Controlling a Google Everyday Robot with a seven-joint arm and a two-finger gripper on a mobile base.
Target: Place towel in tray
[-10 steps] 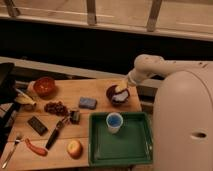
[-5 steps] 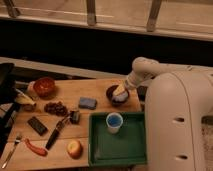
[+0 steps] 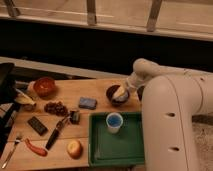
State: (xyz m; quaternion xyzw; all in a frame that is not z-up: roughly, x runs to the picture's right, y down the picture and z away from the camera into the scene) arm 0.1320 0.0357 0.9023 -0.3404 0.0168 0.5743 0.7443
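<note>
Gripper (image 3: 123,90): at the dark bowl (image 3: 110,93), just behind the tray's (image 3: 128,148) back rim.
Grip: cannot be made out, whether apart or clamped.
Towel (image 3: 119,93): pale bundle in the bowl at the gripper, outside the tray.
Tray: green, holds blue cup (image 3: 114,122).
Blue sponge (image 3: 87,103): just behind the tray's back-left corner.

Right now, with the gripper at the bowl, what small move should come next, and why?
Probably closing the fingers, before a short lift straight up. The gripper is down at the bowl, at something pale that may be the towel, and the bowl's rim stands between it and the tray beside it.
</note>
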